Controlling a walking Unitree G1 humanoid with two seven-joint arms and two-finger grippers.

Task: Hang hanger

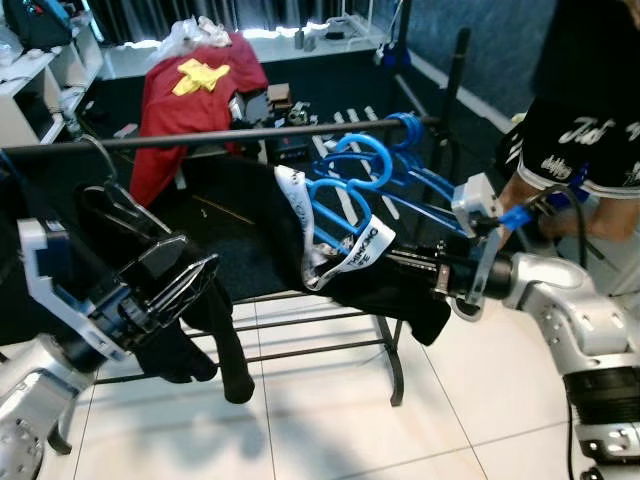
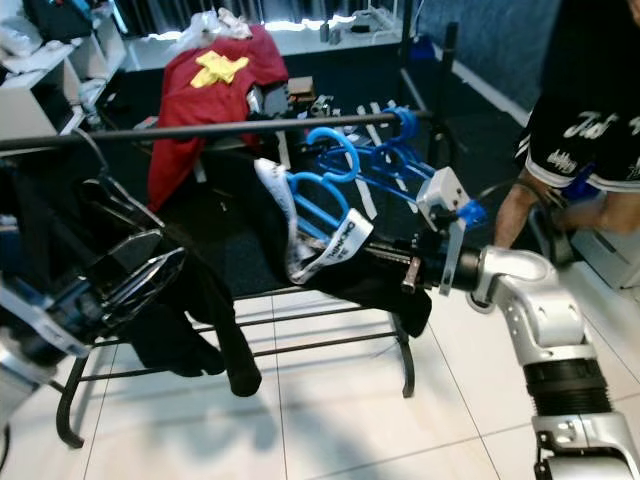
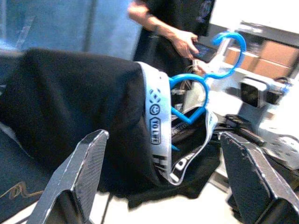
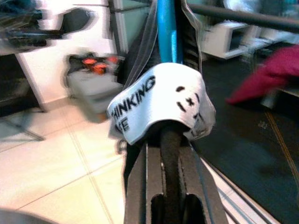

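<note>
A blue hanger (image 1: pixel 345 190) carries a black garment (image 1: pixel 400 290) with a white printed waistband (image 4: pixel 159 100). My right gripper (image 1: pixel 388 258) is shut on it from the right, and its fingers (image 4: pixel 163 158) run under the waistband. The hanger's hook (image 1: pixel 365 148) sits just below and in front of the black rail (image 1: pixel 200 137); whether it touches the rail I cannot tell. My left gripper (image 1: pixel 190 272) is open at the lower left, with its fingers (image 3: pixel 81 172) spread wide and pointing at the garment, holding nothing.
Dark clothes (image 1: pixel 190 340) hang from the rail's left part beside my left gripper. Several empty blue hangers (image 1: pixel 408 130) hang at the rail's right end. A red garment (image 1: pixel 200 95) lies behind. A person (image 1: pixel 590 120) stands close at the right, beyond my right arm.
</note>
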